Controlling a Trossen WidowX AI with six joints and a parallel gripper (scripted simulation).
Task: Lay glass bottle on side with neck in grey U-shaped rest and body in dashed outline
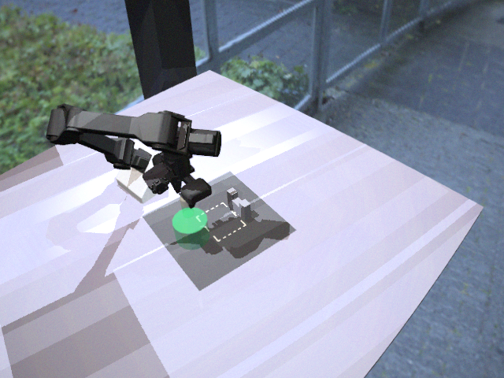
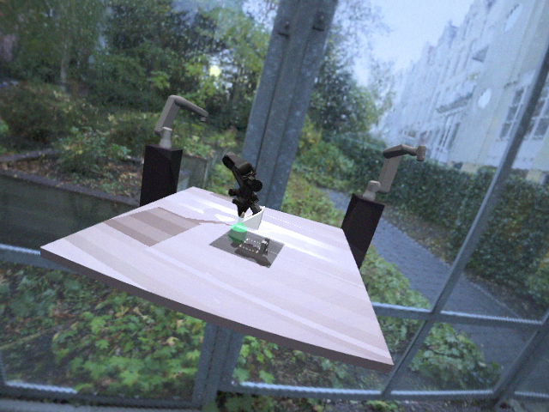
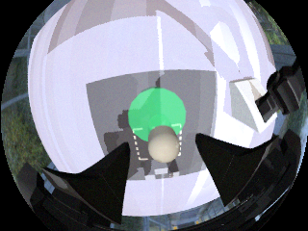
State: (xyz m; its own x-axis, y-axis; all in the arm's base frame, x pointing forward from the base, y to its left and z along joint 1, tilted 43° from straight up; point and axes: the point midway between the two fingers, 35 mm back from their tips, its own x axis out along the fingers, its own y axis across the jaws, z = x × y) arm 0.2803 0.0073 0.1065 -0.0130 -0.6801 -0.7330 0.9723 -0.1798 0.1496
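In the wrist view, the gripper (image 1: 187,200) (image 2: 249,215) (image 3: 164,142) is seen with its fingers parted, nothing grasped, on either side of the bottle's rounded beige stopper (image 3: 164,145). The green glass bottle (image 1: 189,223) (image 2: 238,230) (image 3: 157,108), smooth and round-bodied, is stood upright on the flat grey mat (image 1: 199,276) (image 2: 219,243) (image 3: 101,101), beside the dashed outline (image 1: 231,233) (image 2: 244,249) (image 3: 181,140). The grasp appears to be in hand; the neck must be gently closed upon before lifting and tilting. Beyond lies the blocky grey U-shaped rest (image 1: 245,209) (image 2: 265,245) (image 3: 161,172).

Bottle neck (image 1: 183,201) mostly hidden by gripper (image 1: 190,205)
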